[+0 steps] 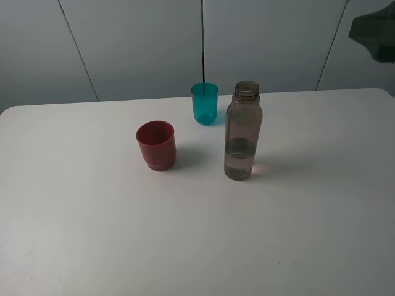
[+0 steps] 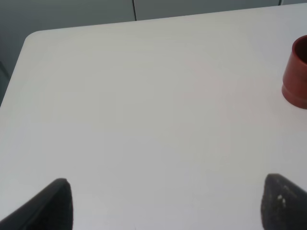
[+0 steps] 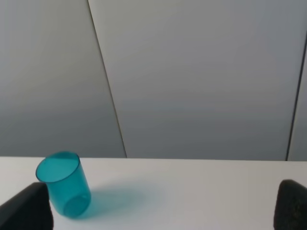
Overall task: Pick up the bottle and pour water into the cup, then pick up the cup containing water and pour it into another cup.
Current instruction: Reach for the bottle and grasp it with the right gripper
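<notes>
Counting first: one bottle [image 1: 242, 132], two cups, two claws, all on or above one white desk [image 1: 92, 234].

Bottle: tall, smoky grey-brown, see-through plastic. Threaded neck, open at the top. Stands upright near the middle of the desk. Clear water fills the lower part only. Far taller than either cup.

Cup one: the teal cup [image 1: 204, 103], small translucent tumbler with straight tapered sides. Upright near the far edge of the desk, behind the bottle and a little to its left, apart from it. Its contents cannot be judged from these views.

Cup two: the red cup [image 1: 156, 145], squat, opaque, with a stepped narrower base, wider than the teal one. Upright, left of the bottle and nearer the camera than the teal cup. Not touching either neighbour.

Left claw [image 2: 168, 206]: dark fingers spread wide, nothing between them, over bare desk. The red cup [image 2: 297, 76] shows at the edge of the left wrist view, well apart from the fingers.

Right claw [image 3: 158, 211]: fingers spread wide, nothing gripped. The teal cup [image 3: 64, 184] sits ahead of it, close to one finger in the right wrist view; contact cannot be confirmed. Grey wall panels behind.
</notes>
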Controlling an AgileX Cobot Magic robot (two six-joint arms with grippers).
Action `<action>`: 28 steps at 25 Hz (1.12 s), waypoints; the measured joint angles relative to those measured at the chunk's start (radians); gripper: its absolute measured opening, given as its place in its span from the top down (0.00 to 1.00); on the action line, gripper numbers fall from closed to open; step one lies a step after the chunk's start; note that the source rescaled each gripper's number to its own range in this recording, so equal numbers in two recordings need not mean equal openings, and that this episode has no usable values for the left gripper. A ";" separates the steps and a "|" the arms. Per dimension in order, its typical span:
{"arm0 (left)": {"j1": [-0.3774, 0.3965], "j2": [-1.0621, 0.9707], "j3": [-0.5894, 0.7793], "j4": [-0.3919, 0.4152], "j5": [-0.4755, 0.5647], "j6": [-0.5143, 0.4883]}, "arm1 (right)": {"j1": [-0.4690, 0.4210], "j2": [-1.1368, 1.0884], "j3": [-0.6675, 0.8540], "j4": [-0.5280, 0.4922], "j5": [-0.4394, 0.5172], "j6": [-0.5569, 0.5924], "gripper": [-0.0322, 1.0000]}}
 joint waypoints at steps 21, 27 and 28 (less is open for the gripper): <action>0.000 0.000 0.000 0.000 0.000 0.000 | 0.274 0.371 0.362 -0.065 -0.732 0.028 0.00; 0.000 0.000 0.000 0.000 0.000 0.000 | 0.274 0.520 0.363 -0.149 -0.798 0.019 0.00; 0.000 0.000 0.000 0.000 0.000 0.000 | 0.274 0.539 0.363 -0.159 -0.810 0.019 0.00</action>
